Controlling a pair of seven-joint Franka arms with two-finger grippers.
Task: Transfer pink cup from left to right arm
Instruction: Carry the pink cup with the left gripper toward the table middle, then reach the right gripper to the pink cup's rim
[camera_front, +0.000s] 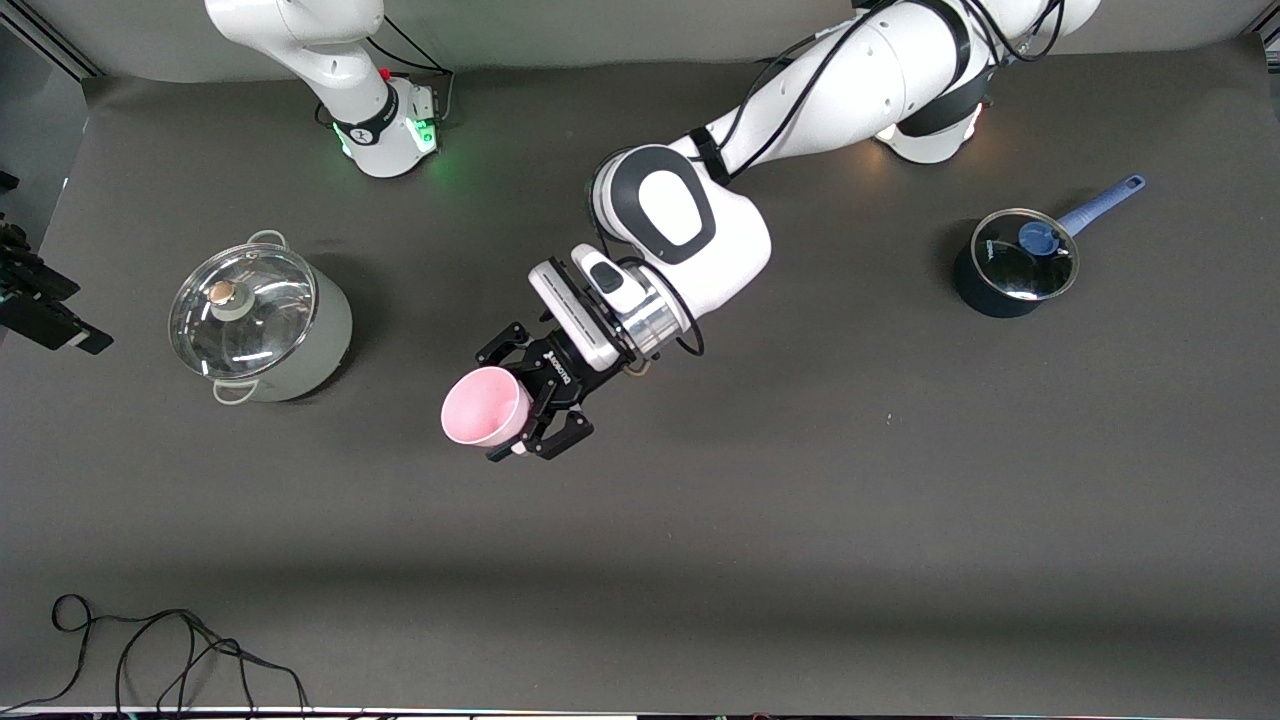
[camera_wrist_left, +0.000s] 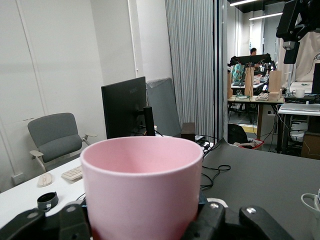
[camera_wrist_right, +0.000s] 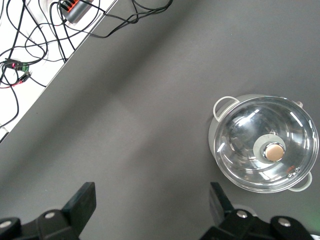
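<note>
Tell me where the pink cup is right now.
The pink cup is held in the left gripper above the middle of the table, tipped on its side, between the lidded grey pot and the blue-handled saucepan.

The pink cup (camera_wrist_left: 141, 187) hides the left end effector (camera_wrist_left: 145, 220) fingers' contact — its base (wrist view) is cut off.

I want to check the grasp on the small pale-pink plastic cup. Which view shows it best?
The front view: the small pale-pink plastic cup lies tilted in the left gripper, whose fingers clamp it above the table. The left wrist view shows only the cup's wall and rim close up. The right wrist view does not show it.
</note>
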